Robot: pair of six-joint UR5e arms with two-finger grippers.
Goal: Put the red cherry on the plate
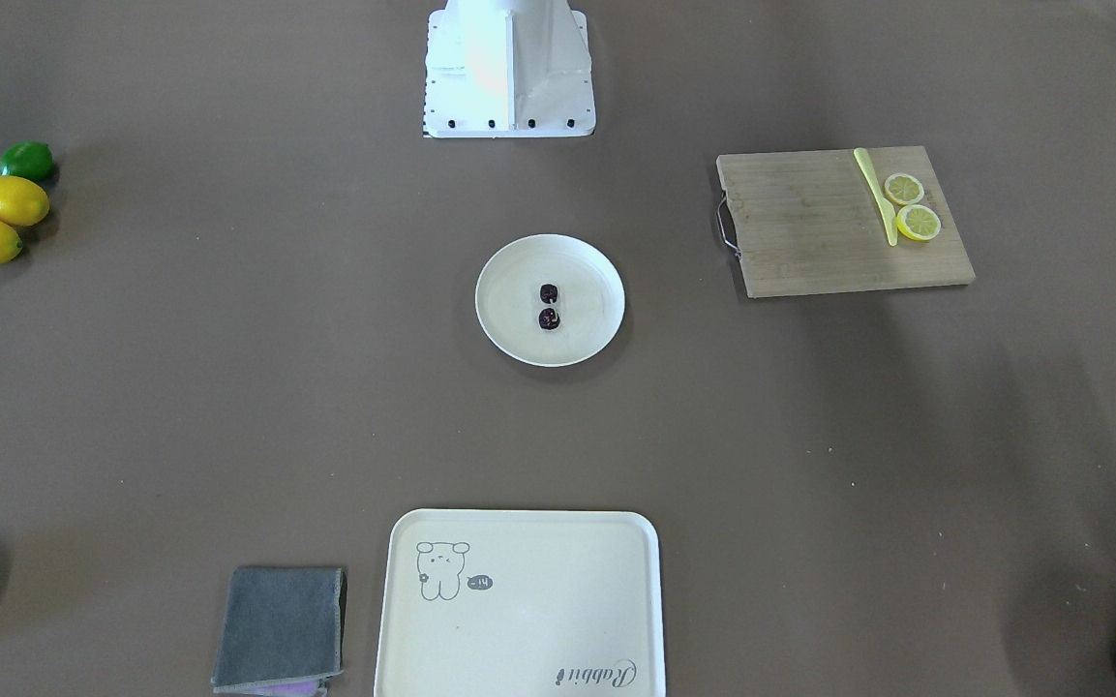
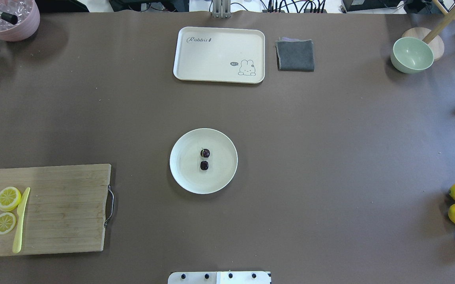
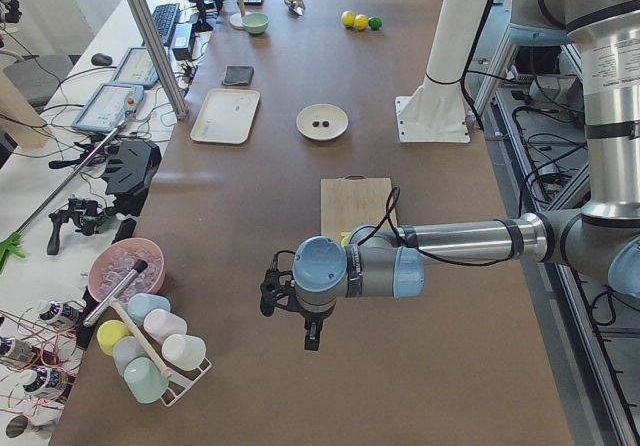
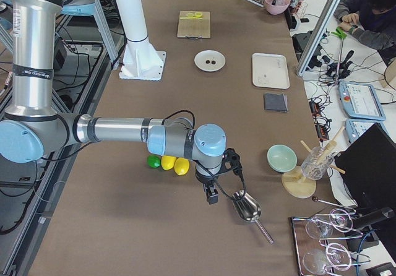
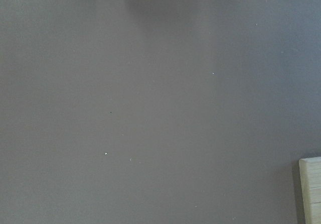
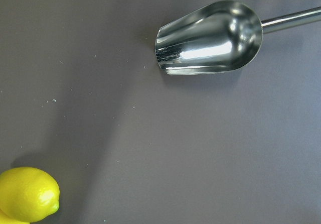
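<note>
The red cherry (image 2: 204, 159) is found resting on the plate (image 2: 221, 173); placing is judged done, and no further move is needed. Whether the left pincer (image 3: 312, 338) or the right pincer (image 4: 212, 197) is apart cannot be told

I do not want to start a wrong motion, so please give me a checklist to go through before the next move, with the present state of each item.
1. Red cherry lies on the plate, inside the rim: ok.
2. Plate sits flat on the table, apart from the tray and the cutting board: ok.
3. Left pincer is far from the plate, over bare table: ok.
4. Right pincer is far from the plate, beside the metal scoop: ok.
5. Both pincers are empty: ok; whether they are open: cannot tell, only the side views show them.
</note>
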